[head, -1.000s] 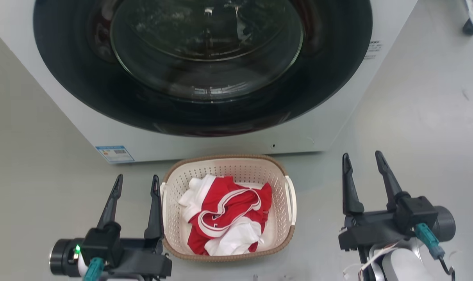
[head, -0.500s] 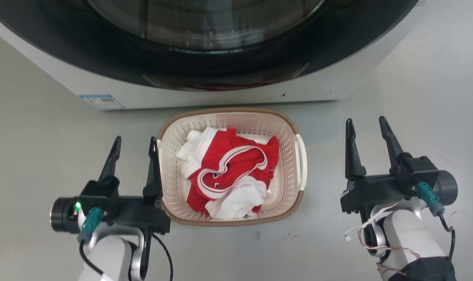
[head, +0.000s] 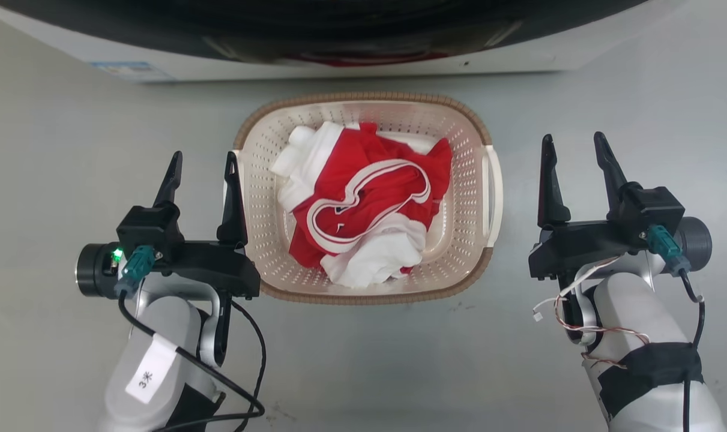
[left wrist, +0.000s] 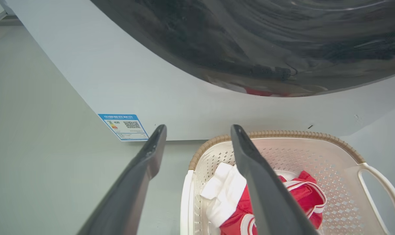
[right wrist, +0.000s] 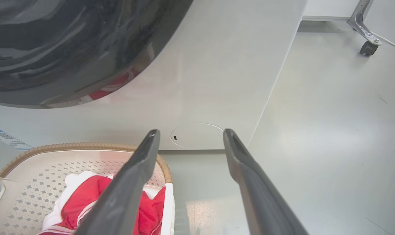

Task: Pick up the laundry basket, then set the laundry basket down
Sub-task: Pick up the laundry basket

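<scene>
In the head view the basket (head: 363, 97) sits on the floor (head: 69, 150) just before the washer (head: 519, 57), holding red and white clothes (head: 363, 204), its long axis running left to right so that a white handle faces each arm. It lies between the tools. The left tool (head: 203, 157) has its fingers apart and empty, the inner one just beside the left handle (head: 238, 180); touching or not, I cannot tell. The right tool (head: 573, 138) is likewise apart and empty, with a strip of floor between it and the right handle (head: 494, 192). The left wrist view has the basket (left wrist: 282, 133) to the right of the left tool (left wrist: 199, 128), the inner finger crossing its near corner. The right wrist view has the basket (right wrist: 70, 146) to the left of the right tool (right wrist: 189, 131). The left arm seems nearer, so the right likely needs the longer move inward before the lift.
</scene>
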Tool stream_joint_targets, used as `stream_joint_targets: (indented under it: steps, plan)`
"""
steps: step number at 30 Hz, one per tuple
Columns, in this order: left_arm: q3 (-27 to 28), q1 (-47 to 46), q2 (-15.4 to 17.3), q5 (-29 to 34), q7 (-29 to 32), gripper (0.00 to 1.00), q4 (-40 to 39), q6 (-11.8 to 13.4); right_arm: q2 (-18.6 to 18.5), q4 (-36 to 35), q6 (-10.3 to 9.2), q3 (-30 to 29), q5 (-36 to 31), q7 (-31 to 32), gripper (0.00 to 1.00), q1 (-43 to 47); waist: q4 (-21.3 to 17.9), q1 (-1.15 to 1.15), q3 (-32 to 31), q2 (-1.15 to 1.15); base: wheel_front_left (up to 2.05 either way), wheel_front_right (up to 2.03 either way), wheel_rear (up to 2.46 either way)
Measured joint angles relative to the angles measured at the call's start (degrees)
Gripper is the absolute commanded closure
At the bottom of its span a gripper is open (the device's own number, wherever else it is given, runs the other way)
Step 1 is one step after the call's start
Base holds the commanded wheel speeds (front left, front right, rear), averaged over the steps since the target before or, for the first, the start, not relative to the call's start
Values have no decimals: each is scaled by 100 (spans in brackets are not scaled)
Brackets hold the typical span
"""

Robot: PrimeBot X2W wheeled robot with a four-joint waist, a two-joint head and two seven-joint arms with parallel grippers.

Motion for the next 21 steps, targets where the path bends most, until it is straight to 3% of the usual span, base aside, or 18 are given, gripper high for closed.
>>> stream_joint_targets:
  steps: [21]
  plan:
    - [-13,-921,-53,-243,0,0,1495,-149,-32,983,47,321,198,0,0,-757,192,0,1194,0,0,0,0]
